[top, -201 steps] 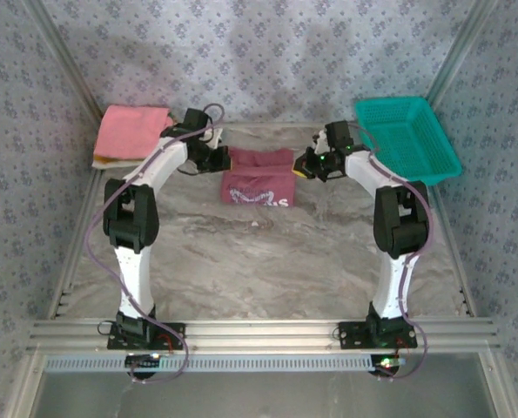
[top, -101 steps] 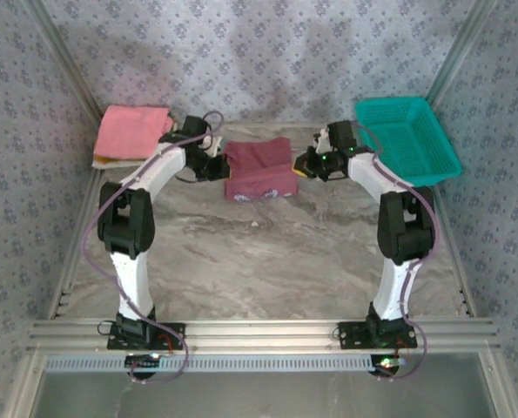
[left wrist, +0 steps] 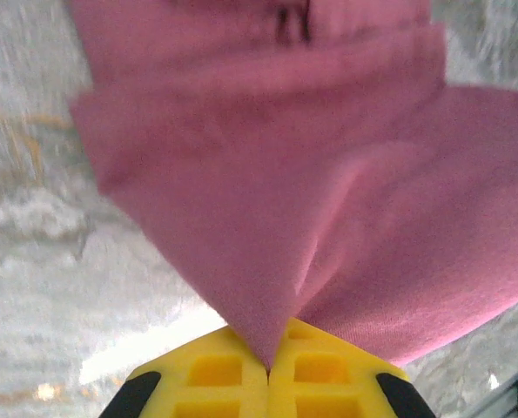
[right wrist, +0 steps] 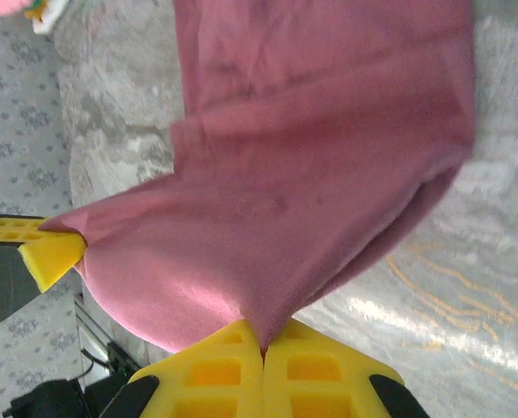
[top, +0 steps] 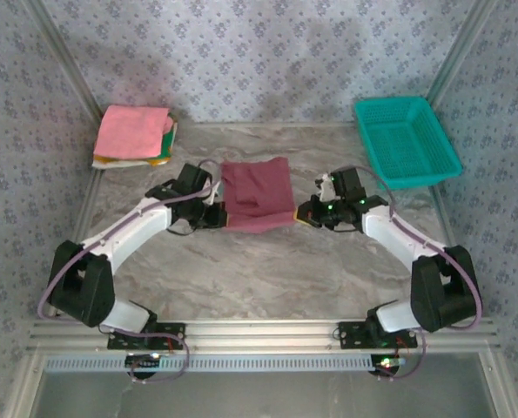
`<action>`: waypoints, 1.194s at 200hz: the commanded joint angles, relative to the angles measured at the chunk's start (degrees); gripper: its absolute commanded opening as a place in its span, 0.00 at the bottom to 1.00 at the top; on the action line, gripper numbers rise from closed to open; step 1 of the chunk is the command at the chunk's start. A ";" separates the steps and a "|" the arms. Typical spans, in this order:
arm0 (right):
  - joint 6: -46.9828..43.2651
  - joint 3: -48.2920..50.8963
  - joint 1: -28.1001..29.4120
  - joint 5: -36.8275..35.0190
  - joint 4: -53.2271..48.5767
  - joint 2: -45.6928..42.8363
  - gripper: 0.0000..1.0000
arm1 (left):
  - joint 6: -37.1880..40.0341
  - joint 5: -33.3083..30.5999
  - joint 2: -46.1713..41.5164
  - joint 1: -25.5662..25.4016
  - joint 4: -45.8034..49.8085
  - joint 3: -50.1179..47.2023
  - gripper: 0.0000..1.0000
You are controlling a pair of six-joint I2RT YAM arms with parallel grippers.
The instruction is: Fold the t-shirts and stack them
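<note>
Maroon t-shirt [top: 257, 193] is laid at mid-table, slightly toward the far side, between the two arms. Its near-left corner is pinched by the left gripper [top: 217, 215]: jaws are fully closed on the cloth, and fabric is seen coming out of the seam between the yellow pads [left wrist: 215, 370] in the left wrist view. Its near-right corner is clamped the same way by the right gripper [top: 304, 213], jaws closed and cloth nipped at the pad line in the right wrist view. The near edge is stretched between the two grips; it is lifted off the marble table [top: 267, 279]. The far part of the shirt is laid flat on the tabletop. The cloth is doubled over, with a layer edge seen across it in both wrist views. Both arms are reached low and forward, angled inward.

Folded stack [top: 135, 138] is kept at the far-left corner, pink t-shirt [top: 132, 127] on top, with yellow-green [top: 168, 144] and white [top: 119, 162] edges showing beneath. Teal mesh basket [top: 407, 139] is set at the far-right corner, well apart from the shirt.
</note>
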State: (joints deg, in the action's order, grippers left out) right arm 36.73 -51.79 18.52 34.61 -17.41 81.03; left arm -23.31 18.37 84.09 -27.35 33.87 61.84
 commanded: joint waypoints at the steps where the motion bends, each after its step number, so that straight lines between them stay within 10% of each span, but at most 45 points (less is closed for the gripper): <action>1: -2.88 -6.14 -0.86 -0.95 -0.23 4.01 0.00 | 4.06 -1.07 5.44 1.63 -0.06 7.38 0.00; 224: -1.14 -57.32 -6.97 0.71 -6.18 46.19 0.00 | 12.51 2.32 38.24 13.34 7.27 47.37 0.00; 239: 2.86 -62.43 -7.14 0.83 -4.97 50.59 0.20 | 11.57 -0.50 40.96 14.27 6.32 51.82 0.40</action>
State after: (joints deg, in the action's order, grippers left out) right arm 34.48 -107.11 12.19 35.62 -23.92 126.08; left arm -11.84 21.43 121.58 -15.11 39.29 107.59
